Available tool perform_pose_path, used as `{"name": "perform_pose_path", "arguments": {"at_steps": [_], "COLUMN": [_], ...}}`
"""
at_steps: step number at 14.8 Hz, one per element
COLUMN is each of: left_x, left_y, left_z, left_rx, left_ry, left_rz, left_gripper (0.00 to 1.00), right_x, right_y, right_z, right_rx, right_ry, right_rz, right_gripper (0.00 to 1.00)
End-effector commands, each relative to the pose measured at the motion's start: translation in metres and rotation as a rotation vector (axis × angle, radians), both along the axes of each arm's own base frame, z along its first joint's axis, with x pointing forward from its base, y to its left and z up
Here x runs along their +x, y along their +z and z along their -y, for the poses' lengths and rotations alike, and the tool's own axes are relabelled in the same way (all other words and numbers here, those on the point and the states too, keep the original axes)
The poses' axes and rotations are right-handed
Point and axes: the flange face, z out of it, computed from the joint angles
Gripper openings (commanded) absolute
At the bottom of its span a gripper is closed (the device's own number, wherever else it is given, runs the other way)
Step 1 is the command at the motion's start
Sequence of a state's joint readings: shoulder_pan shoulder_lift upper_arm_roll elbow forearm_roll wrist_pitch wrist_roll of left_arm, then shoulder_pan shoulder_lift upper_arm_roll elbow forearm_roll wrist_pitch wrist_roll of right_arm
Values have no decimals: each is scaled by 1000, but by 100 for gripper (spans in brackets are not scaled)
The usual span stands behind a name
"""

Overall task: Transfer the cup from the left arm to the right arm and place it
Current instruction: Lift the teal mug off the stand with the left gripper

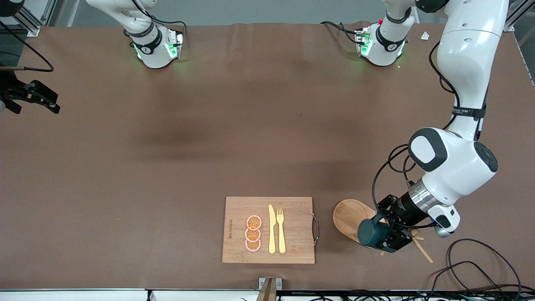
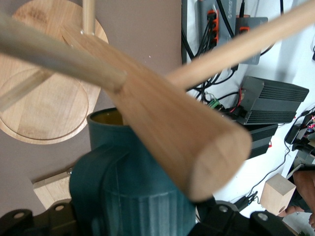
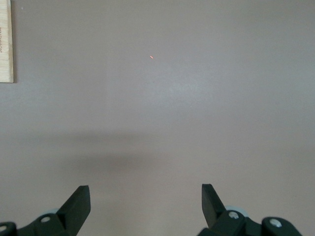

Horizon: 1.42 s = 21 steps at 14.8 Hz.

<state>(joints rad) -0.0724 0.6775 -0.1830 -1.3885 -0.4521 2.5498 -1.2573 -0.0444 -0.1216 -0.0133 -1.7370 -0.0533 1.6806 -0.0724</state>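
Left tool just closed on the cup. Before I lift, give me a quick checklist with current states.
1. Left tool shut on the cup: ok.
2. Cup lifted from the round wooden stand: not yet.
3. Wooden pegs close against the cup: not ok, may snag.
4. Right tool open for the handover: ok.
5. Right tool near the cup: not ok, waiting at its own end of the table.
6. Cutting board clear of the cup: ok.

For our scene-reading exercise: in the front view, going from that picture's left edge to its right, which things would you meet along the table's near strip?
Orange slices → knife → fork, all on the wooden board → round wooden plate → cup in the left gripper.
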Motion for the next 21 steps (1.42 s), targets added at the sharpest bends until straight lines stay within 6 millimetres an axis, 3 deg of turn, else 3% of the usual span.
{"name": "perform_pose_path", "arguments": {"at_steps": [1, 6, 8, 10, 15, 18, 21], "left_x": [-2, -32, -51, -77, -149, -202, -254], "left_y": [28, 85, 100, 108, 90, 57, 3], "left_z": [12, 67, 106, 158, 283, 350, 405], "left_rx": [-7, 54, 126, 222, 487, 661, 837], "left_ry": [-6, -127, -190, -281, -444, -541, -550], "left_rz": [37, 19, 20, 34, 122, 166, 223], "left_gripper": [56, 56, 56, 56, 56, 56, 56], "right_x": [-4, -4, -5, -5, -4, -4, -4], "right_y": [6, 5, 5, 5, 5, 5, 5], "right_z": [4, 8, 8, 7, 8, 8, 7], "right_rx": [12, 12, 12, 12, 12, 12, 12], "right_ry": [3, 7, 10, 10, 9, 9, 10], "right_rz": [1, -1, -7, -6, -6, -6, -6], "right_gripper": [100, 100, 100, 100, 100, 100, 100]}}
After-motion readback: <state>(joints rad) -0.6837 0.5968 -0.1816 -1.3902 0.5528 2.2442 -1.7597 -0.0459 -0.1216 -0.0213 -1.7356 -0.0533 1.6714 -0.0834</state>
